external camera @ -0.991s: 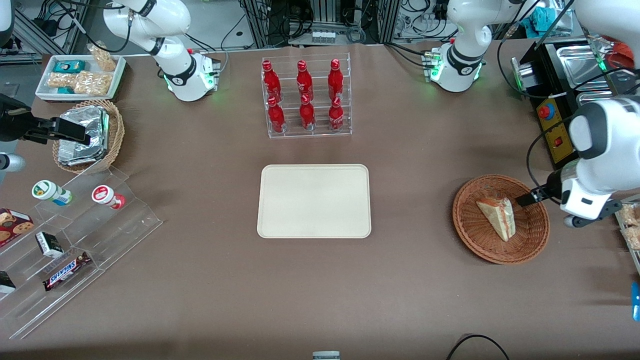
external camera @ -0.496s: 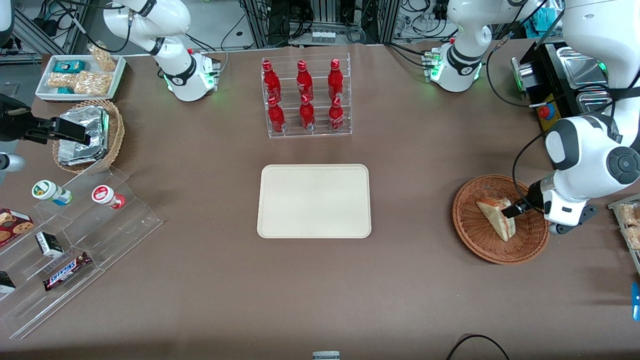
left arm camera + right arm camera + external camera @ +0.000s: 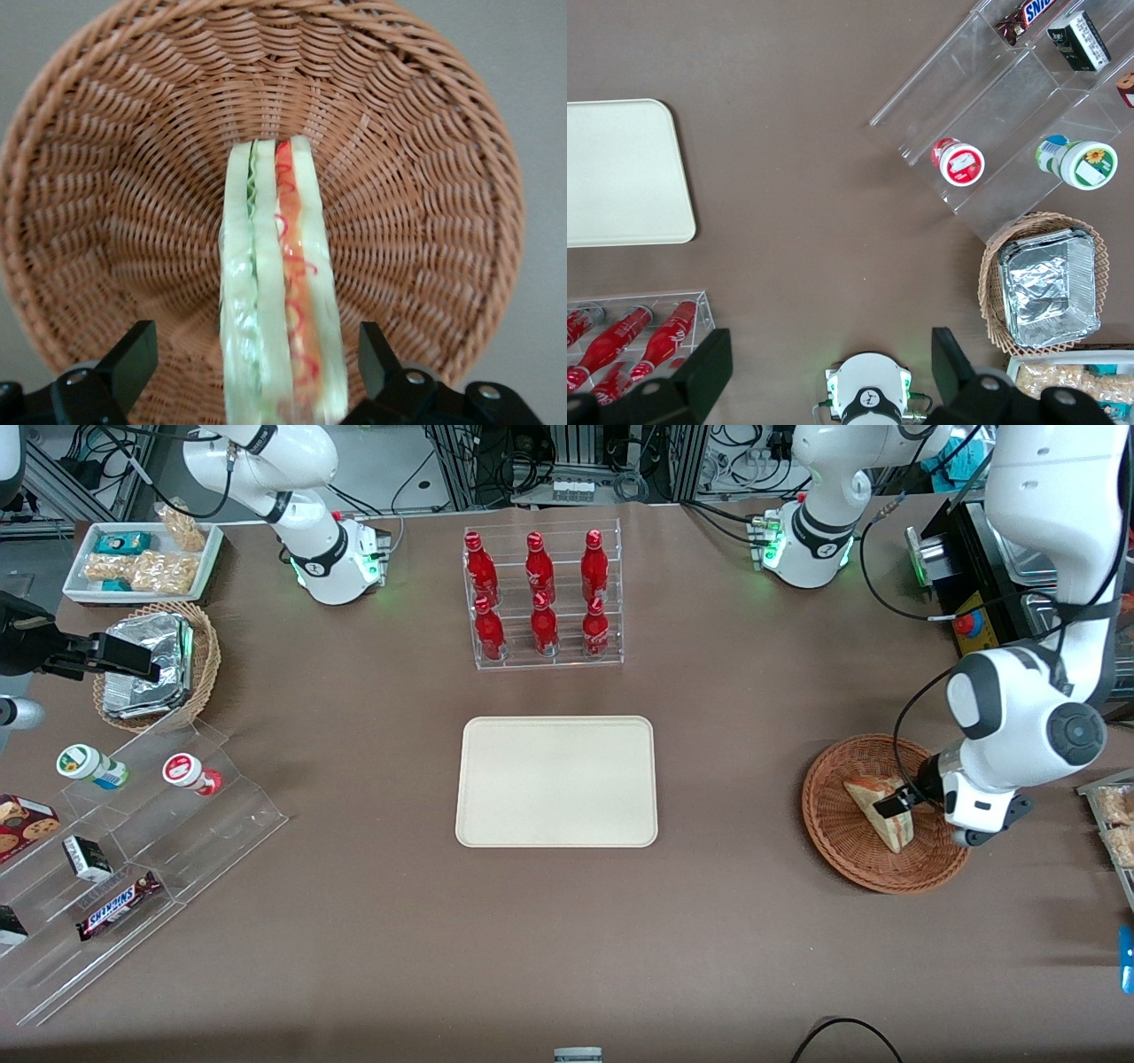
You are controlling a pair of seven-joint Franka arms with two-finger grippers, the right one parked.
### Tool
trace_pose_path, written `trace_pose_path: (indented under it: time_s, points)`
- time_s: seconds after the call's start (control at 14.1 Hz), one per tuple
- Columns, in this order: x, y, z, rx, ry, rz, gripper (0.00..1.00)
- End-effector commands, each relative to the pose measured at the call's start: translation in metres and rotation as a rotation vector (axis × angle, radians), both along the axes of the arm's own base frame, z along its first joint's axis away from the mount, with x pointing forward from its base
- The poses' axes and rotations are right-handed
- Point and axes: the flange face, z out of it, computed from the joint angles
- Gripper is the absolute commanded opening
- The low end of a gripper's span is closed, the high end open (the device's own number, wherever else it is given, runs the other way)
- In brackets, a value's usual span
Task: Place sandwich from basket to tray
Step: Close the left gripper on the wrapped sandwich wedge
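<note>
gripper [image 3: 252, 372]: low over the basket, fingers [image 3: 133, 359] spread apart on either side of the sandwich, not clamped | sandwich [image 3: 881, 810]: lying in the reddish-brown wicker basket [image 3: 842, 850], toward the working arm's end of the table | tray [image 3: 556, 781]: mid-table, well apart from the basket

Gripper [image 3: 889, 805] now lower, astride sandwich [image 3: 886, 819]

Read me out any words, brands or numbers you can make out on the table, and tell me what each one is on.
"SNICKERS": on the brown candy bar in the clear tiered display rack.
Red bottles: white script, too small to read.
Round-lidded cups, cookie box, small dark box: print too small to read.
The sandwich in the basket, the tray and the gripper straddling the sandwich: no text.
</note>
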Motion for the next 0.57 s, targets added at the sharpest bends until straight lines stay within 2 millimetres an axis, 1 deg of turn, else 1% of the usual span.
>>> trace_pose_path:
  time_s: [0.0,0.07,0.14,0.21,0.28,0.35,0.42,0.5]
  points:
    - [0.001,-0.002,-0.020,0.002,-0.028,0.020,0.99]
    - [0.002,-0.002,-0.023,0.002,-0.028,0.027,0.80]
    - [0.002,-0.004,-0.023,0.004,-0.025,0.068,0.51]
    - [0.004,-0.008,-0.021,0.008,-0.025,0.112,0.28]
    - [0.005,-0.018,-0.018,0.009,-0.026,0.112,0.16]
    - [0.005,-0.026,-0.016,0.009,-0.026,0.104,0.13]
    - [0.005,-0.027,-0.012,0.008,-0.029,0.102,0.12]
    - [0.006,-0.027,-0.003,0.009,-0.029,0.090,0.12]
